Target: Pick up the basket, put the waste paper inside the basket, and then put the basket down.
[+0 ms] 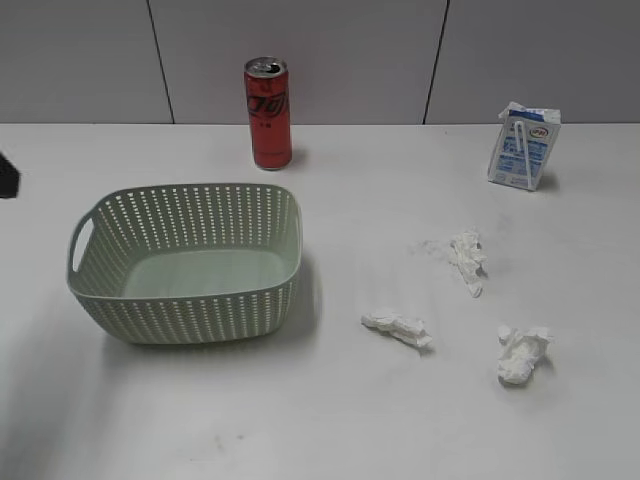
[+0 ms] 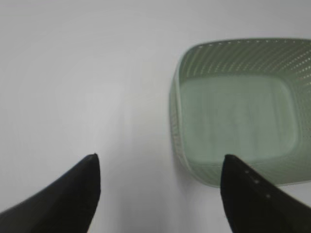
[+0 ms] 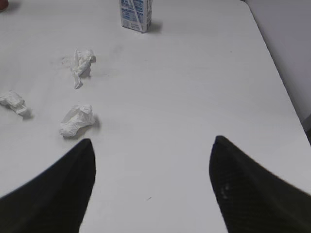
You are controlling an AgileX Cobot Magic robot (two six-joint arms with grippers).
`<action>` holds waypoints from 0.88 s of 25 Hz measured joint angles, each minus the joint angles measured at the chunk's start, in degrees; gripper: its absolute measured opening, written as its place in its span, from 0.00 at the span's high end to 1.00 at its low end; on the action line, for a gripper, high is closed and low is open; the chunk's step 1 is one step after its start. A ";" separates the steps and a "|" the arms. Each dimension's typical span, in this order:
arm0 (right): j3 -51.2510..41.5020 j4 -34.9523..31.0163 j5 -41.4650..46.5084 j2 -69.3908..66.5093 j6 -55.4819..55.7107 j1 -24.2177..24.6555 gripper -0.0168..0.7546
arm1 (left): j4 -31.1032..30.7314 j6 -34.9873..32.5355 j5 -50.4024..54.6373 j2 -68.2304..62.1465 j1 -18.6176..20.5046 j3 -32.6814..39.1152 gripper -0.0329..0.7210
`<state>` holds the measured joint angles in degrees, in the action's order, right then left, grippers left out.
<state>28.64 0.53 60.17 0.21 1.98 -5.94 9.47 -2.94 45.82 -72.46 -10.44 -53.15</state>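
Red can (image 1: 268, 112) lettering illegible, milk carton (image 1: 524, 146) print illegible

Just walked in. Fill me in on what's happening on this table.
Nothing is being handled yet. The basket sits empty on the white table, and the three wads of waste paper lie to its right. The left gripper hangs open beside the basket, and the right gripper hangs open over bare table near the wads. A red can and a milk carton stand at the back.
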 joint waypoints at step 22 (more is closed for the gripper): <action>0.00 0.00 0.04 0.00 0.00 0.00 0.26 | -5.68 8.47 4.05 -36.18 -5.51 -13.85 0.85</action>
<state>28.64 0.53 60.22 0.21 1.98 -5.94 3.79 5.53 49.87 -108.64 -15.95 -67.00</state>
